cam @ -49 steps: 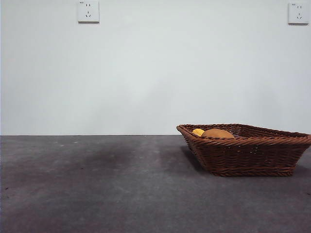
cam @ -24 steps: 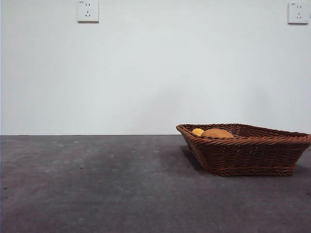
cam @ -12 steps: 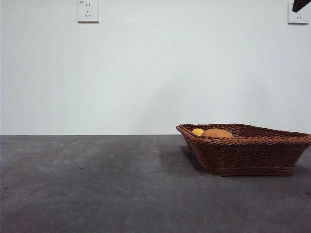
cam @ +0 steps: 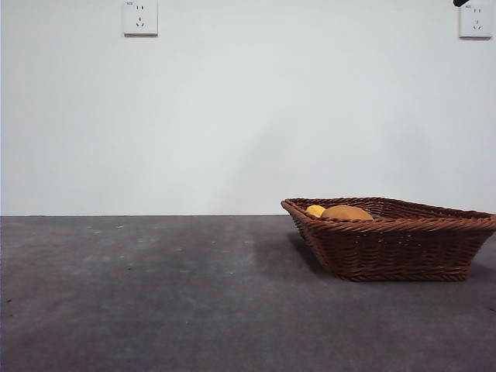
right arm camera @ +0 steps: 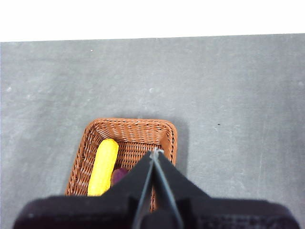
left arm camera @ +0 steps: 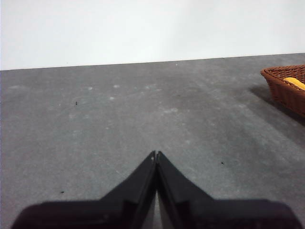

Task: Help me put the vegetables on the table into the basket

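The brown wicker basket (cam: pixel 395 242) stands on the right of the dark grey table (cam: pixel 155 294). Over its rim show the yellow corn (cam: pixel 315 210) and the brown potato (cam: pixel 346 212). From high above, the right wrist view looks down into the basket (right arm camera: pixel 128 131). In it lie the corn (right arm camera: pixel 103 167) and the purple eggplant (right arm camera: pixel 119 175), which the jaws partly cover. The potato is hidden there. My right gripper (right arm camera: pixel 155 151) is shut and holds nothing. My left gripper (left arm camera: pixel 156 155) is shut and empty over bare table. The basket (left arm camera: pixel 286 88) and the corn (left arm camera: pixel 295 83) lie at that view's edge.
Two white wall sockets (cam: pixel 140 18) (cam: pixel 476 20) sit high on the pale wall behind the table. A small black arm tip (cam: pixel 460 3) shows at the top right corner of the front view, above the basket.
A black arm tip came into the front view's top right corner half a second ago and has since drawn upward, leaving only a sliver. The basket and vegetables have not moved.
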Robot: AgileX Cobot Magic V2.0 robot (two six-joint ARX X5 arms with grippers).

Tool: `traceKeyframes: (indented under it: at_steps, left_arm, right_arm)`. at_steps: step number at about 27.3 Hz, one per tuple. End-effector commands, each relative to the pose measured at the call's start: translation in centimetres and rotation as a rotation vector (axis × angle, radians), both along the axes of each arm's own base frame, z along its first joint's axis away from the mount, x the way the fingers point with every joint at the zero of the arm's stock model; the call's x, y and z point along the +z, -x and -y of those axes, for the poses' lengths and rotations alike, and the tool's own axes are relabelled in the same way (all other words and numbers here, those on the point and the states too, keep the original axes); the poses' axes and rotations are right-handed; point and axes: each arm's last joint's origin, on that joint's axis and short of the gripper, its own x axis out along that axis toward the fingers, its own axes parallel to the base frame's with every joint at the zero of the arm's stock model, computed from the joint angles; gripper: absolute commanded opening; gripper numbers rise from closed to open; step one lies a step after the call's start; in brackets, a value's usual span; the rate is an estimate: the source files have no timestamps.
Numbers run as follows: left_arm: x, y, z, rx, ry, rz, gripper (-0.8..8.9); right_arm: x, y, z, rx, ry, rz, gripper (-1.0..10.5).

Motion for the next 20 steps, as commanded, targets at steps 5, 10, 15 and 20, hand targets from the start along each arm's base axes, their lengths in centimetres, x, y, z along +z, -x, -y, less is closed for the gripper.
traceKeyframes:
  at_steps: [5,10,15,20]
  left_arm:
    - [-0.6,-0.2,0.0,0.006,0.007,-0.042,-0.03]
    - [-0.8,-0.3,0.0,0.006,0.006,-0.068,-0.03]
    - [-0.9,-0.4,0.0,0.006,0.005,-0.084,-0.03]
    - [-1.1,-0.5,0.0,0.006,0.004,-0.105,-0.03]
  right_arm:
    - [-0.2,-0.2,0.0,-0.007,-0.004,-0.006,0.0]
    - [0.5,0.8,0.2,-0.067,0.039,0.019,0.0]
    - [2.1,4.0,0.2,-0.078,0.043,0.11,0.0]
    - [1.5,7.9,0.2,-0.083,0.037,0.309,0.0]
